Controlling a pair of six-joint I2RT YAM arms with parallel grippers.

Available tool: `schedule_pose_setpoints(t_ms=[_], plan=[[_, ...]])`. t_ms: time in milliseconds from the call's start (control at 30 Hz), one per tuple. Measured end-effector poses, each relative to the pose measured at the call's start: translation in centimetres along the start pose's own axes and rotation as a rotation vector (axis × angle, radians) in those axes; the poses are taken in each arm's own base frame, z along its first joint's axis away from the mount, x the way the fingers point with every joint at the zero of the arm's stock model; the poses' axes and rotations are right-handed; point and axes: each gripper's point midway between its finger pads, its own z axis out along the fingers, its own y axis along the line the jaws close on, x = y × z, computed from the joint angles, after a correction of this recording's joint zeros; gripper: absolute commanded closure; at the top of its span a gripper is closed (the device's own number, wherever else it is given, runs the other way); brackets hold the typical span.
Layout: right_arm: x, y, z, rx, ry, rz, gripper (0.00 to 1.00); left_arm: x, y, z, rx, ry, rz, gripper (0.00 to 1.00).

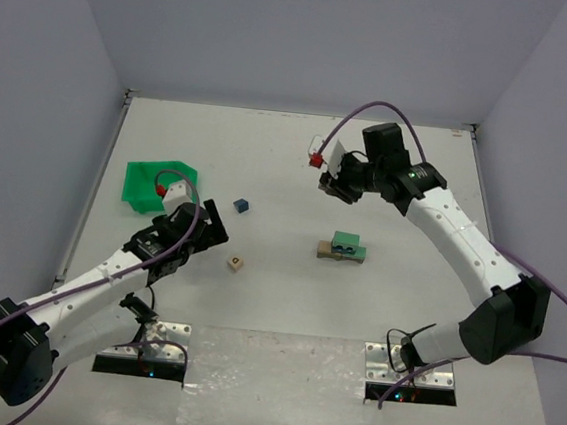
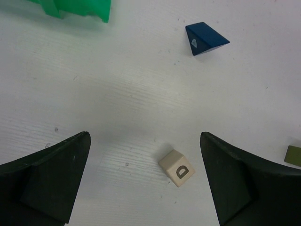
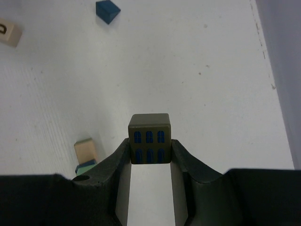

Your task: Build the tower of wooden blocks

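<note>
Although the wood block tower point(image 1: 341, 246) stands a little right of the middle of the desk point(image 1: 284, 313), the leftmost thing is a green bin point(image 1: 161, 183). It lies well to the left of the tower and somewhat farther back.

Next come the left fingers point(image 2: 51, 174), also well left of the tower and about level with it. They are spread wide and grip nothing. In the left wrist view a tan cube marked D point(image 2: 177, 168) lies on the desk in the gap between them. It sits nearer the right-hand finger and touches neither. A blue wedge block point(image 2: 205, 38) lies farther out, ahead of the fingers. Seen from above, it is left of the tower and a little behind it, while the cube is left of the tower and a little in front.

The tower itself is a tan-brown piece and a green piece side by side, with a green block on top. It is apart from both pairs of fingers.

Behind the tower and slightly left of it, the right fingers point(image 3: 120, 160) are pinched on an olive block with blue windows point(image 3: 149, 123). In the right wrist view the tower shows low on the left, just beside the left-hand finger and below the held block.
</note>
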Motion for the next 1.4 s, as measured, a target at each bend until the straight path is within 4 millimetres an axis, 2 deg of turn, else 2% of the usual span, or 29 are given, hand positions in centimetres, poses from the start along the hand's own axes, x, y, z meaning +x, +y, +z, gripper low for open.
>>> schedule_pose_setpoints(t_ms=[233,400,533,767,1400], plan=[[4.3,3.0,-3.5,-0.069,0.079,-0.059,0.91,-2.0,-2.3,1.0,0.023,-0.038,0.039,0.0],[8.1,4.9,-3.9,-0.134,0.15,-0.034,0.91,-2.6,-3.5,1.6,0.06,-0.062,0.061,0.0],[9.7,6.0,-3.7,-0.176,0.169,-0.023,0.89,-3.2,-4.3,1.8,0.078,-0.073,0.079,0.0],[10.7,6.6,-3.0,-0.208,0.187,-0.016,0.87,-4.2,-5.0,1.7,0.093,-0.096,0.098,0.0],[12.6,7.7,-1.9,-0.257,0.227,0.001,0.83,-4.7,-5.1,1.5,0.095,-0.113,0.12,0.0]])
